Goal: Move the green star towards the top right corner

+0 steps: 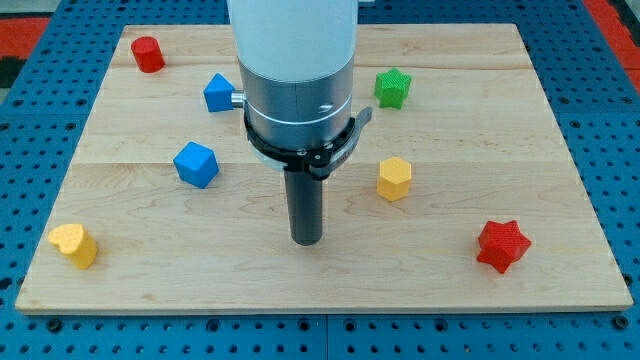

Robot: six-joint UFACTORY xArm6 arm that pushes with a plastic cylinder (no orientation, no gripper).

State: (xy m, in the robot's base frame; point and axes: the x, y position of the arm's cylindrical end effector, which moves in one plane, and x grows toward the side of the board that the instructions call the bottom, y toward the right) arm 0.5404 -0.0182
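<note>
The green star [393, 87] lies on the wooden board [500, 150] right of centre, near the view's top. My tip [307, 240] rests on the board at the centre, lower down, well below and to the left of the green star. It touches no block. The yellow hexagonal block [394, 178] is the nearest one, up and to the right of my tip.
A red block [147, 54] sits at the top left. Two blue blocks [218, 92] [196, 164] lie left of the arm. A yellow block [74, 245] is at the bottom left. A red star [502, 245] is at the bottom right.
</note>
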